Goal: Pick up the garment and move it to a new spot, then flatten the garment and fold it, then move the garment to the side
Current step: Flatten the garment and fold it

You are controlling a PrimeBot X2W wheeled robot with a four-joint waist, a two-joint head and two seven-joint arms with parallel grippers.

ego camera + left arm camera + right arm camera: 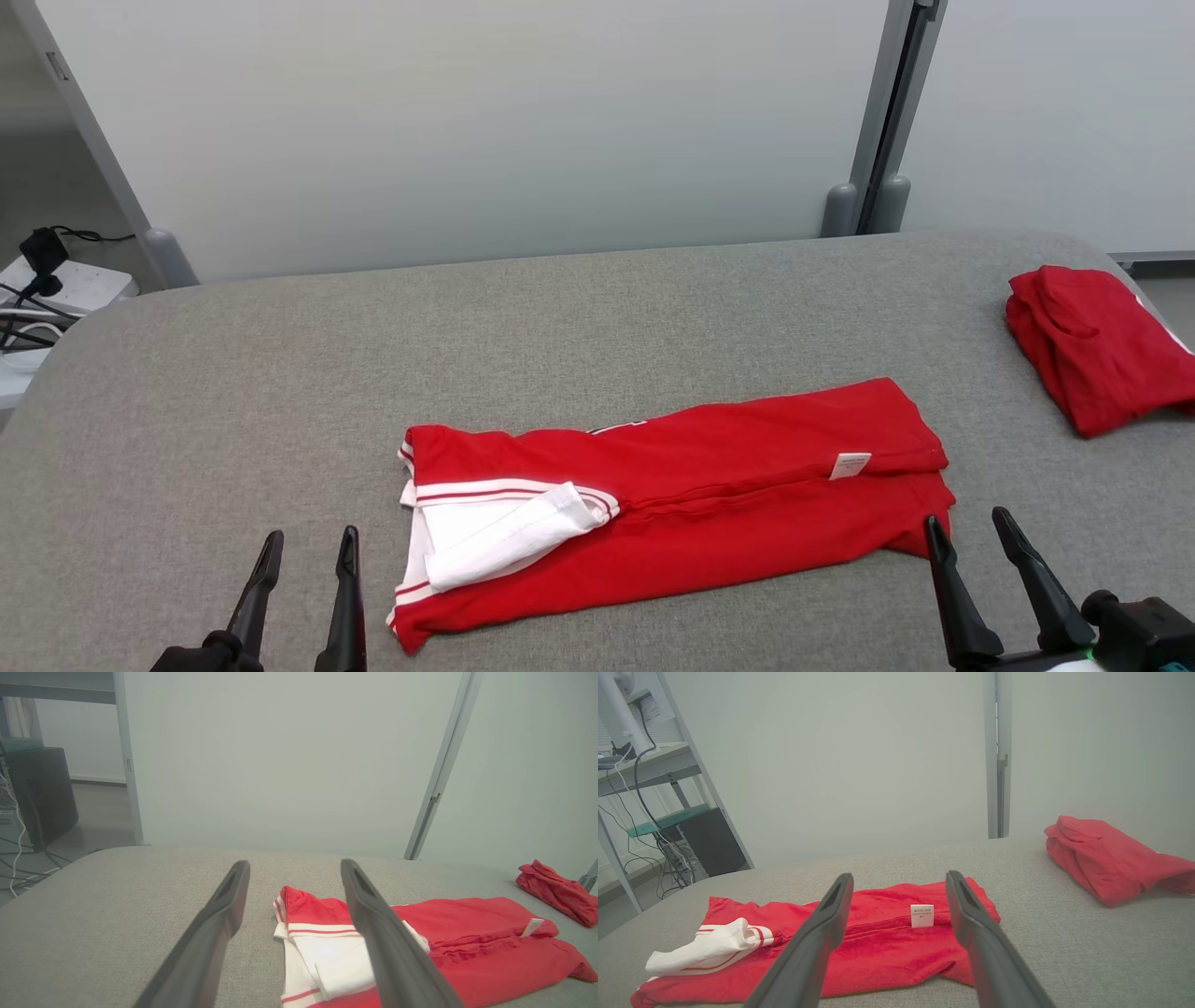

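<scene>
A red garment [709, 495] with white, red-striped trim lies folded into a long band across the middle of the grey table [597, 317]. Its white sleeve [504, 537] is turned over at the left end, and a small white label [850, 465] shows near the right end. My left gripper [308, 551] stands open at the lower left, just left of the garment's white end [327, 961]. At the lower right, my right gripper [971, 527] is open beside the garment's right corner [971, 933]. Neither gripper holds anything.
A second red garment [1097, 345] lies folded at the table's far right edge, also in the wrist views [558, 891] [1111, 863]. Pale panels and a grey post [887, 112] stand behind the table. A power strip with cables [47, 280] sits beyond the left edge.
</scene>
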